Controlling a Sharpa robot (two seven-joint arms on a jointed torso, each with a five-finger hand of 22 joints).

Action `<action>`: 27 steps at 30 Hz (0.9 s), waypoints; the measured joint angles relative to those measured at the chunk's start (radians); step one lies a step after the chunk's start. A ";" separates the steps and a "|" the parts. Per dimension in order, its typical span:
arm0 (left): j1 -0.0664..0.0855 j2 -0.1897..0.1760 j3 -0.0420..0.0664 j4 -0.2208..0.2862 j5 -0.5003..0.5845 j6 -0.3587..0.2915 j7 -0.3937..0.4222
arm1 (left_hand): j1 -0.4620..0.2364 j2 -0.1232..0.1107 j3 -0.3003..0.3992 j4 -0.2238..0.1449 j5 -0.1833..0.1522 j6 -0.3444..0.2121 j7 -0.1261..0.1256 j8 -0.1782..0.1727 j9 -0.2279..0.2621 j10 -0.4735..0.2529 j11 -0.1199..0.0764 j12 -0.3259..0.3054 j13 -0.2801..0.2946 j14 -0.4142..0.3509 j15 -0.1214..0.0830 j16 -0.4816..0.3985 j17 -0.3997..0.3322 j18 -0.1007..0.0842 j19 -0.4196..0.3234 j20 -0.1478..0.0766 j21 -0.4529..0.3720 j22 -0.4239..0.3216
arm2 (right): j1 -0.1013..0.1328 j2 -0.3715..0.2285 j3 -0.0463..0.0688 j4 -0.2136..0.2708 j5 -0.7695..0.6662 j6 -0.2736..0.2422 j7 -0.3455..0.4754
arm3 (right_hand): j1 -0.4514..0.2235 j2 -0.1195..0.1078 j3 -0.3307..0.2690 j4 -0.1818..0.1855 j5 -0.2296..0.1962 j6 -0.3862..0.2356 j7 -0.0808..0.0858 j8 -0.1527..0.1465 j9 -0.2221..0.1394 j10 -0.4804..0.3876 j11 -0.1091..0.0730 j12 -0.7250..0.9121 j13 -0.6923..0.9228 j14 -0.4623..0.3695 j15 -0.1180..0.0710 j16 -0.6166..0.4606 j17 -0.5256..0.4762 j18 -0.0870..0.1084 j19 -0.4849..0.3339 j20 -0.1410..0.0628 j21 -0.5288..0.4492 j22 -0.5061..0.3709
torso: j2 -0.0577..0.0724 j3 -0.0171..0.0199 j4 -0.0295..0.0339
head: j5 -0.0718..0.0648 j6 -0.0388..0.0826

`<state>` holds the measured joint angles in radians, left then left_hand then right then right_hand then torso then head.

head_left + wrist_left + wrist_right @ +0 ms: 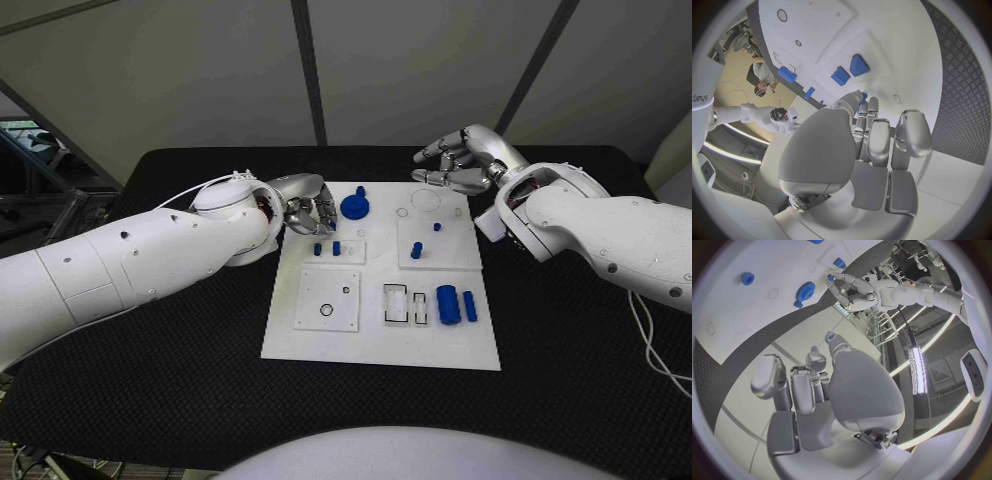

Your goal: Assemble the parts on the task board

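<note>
The left hand [306, 212], fingers curled, sits beside the blue gear [356, 207]; it holds a small blue piece at its fingertips. The right hand [459, 160] hovers curled, empty.

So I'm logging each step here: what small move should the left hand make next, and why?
Probably open its fingers to let go of the small blue piece. The left hand sits right beside the blue gear at the far end of the task board, holding that small piece at its fingertips, and the right hand hovers off the board's far edge.
</note>
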<state>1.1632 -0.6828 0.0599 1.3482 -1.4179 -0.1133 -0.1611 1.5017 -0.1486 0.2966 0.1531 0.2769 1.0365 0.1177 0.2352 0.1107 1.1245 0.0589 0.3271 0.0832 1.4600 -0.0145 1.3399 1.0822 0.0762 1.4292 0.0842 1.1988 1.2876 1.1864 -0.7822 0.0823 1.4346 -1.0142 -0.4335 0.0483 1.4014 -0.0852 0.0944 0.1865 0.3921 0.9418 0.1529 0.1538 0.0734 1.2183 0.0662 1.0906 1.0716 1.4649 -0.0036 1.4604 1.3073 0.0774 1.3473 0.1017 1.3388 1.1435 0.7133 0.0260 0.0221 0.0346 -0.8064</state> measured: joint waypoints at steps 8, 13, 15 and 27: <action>0.000 0.004 0.000 -0.007 0.002 0.006 -0.001 | 0.000 0.000 0.000 0.000 0.000 0.004 0.004 0.000 0.000 0.000 0.000 0.000 0.000 0.000 0.000 0.000 0.000 0.000 0.000 0.000 0.000 0.001 | 0.000 0.000 0.000 0.001 0.000 0.000 0.000 | 0.000 0.000 0.000 0.000 0.000 0.000 0.000 0.000 0.000 0.000 0.000 0.000 0.000 0.000 0.000 0.000 0.000 0.000 0.000 0.000 0.000 0.000 | 0.000 0.0005 0.0000 | 0.000 -0.001; 0.000 0.005 0.000 -0.011 0.003 0.014 -0.003 | 0.000 0.000 0.000 0.000 0.000 0.004 0.004 0.000 0.000 0.000 0.000 0.000 0.001 0.000 0.000 0.000 -0.003 0.000 0.000 0.000 0.000 0.001 | 0.000 -0.001 0.000 0.001 0.000 0.001 -0.001 | 0.000 0.000 0.000 0.000 0.000 0.000 0.000 0.000 0.000 0.000 0.000 0.000 0.000 0.000 0.000 0.000 0.001 0.000 0.000 0.000 0.000 0.000 | 0.000 0.0006 -0.0001 | -0.002 -0.002; 0.000 0.005 0.001 -0.011 0.004 0.017 -0.005 | 0.000 0.000 0.000 0.000 0.000 0.004 0.004 0.000 0.000 0.000 0.000 0.000 0.001 0.000 0.000 0.000 -0.003 0.000 0.000 0.000 0.000 0.001 | 0.000 -0.001 0.000 0.001 0.000 0.001 -0.001 | 0.000 0.000 0.000 0.000 0.000 0.000 0.000 0.000 0.000 0.000 0.000 0.000 0.000 0.000 0.000 0.000 0.001 0.000 0.000 0.000 0.000 0.000 | -0.001 0.0006 -0.0001 | -0.002 -0.001; 0.001 0.007 0.001 -0.014 0.007 0.026 -0.010 | -0.007 -0.007 0.000 0.000 0.000 0.003 0.004 -0.007 0.000 0.004 -0.004 -0.007 0.001 0.000 0.000 0.000 -0.005 0.000 0.000 0.000 0.000 0.001 | 0.000 -0.001 0.000 0.000 0.000 0.002 -0.002 | 0.000 0.000 0.000 0.000 0.000 0.000 0.000 0.000 0.000 0.000 0.000 0.000 0.000 0.000 0.000 0.000 0.001 0.000 0.000 0.000 0.000 0.000 | -0.001 0.0003 -0.0002 | -0.001 -0.003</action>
<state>1.1639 -0.6761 0.0607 1.3342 -1.4109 -0.0877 -0.1714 1.4950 -0.1553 0.2966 0.1532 0.2769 1.0400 0.1213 0.2285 0.1105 1.1281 0.0553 0.3199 0.0842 1.4600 -0.0145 1.3399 1.0769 0.0762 1.4291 0.0842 1.1988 1.2885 1.1865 -0.7827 0.0823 1.4348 -1.0145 -0.4316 0.0464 1.4014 -0.0852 0.0944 0.1865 0.3921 0.9418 0.1529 0.1538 0.0734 1.2183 0.0662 1.0906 1.0716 1.4649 -0.0036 1.4604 1.3079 0.0775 1.3472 0.1017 1.3389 1.1434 0.7126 0.0263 0.0220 0.0336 -0.8096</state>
